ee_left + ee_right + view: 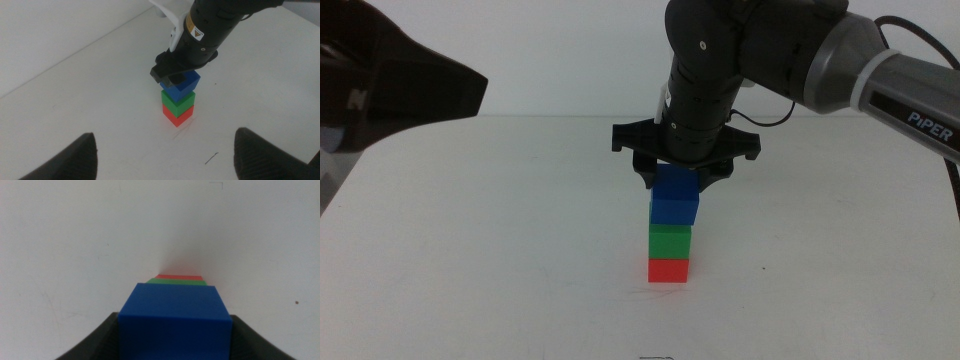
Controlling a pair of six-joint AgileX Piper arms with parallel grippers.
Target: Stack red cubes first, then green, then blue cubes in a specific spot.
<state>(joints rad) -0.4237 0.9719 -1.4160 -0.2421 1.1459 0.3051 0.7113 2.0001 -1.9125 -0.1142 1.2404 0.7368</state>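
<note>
A two-cube stack stands mid-table: the red cube [668, 270] on the white tabletop, the green cube [670, 241] on it; the blue cube [675, 205] is held just above, turned slightly off the green one's edges. My right gripper [677, 178] comes down from above, shut on the blue cube's upper part. In the right wrist view the blue cube [175, 322] fills the gap between the jaws, with slivers of green [176, 282] and red [179, 277] beyond it. My left gripper [165, 150] waits open, back from the stack [177, 102], at the picture's upper left in the middle view.
The white tabletop [500, 250] is bare around the stack. The right arm's dark wrist and grey link [840, 60] reach in from the upper right. The left arm's dark body [390, 80] sits at the upper left.
</note>
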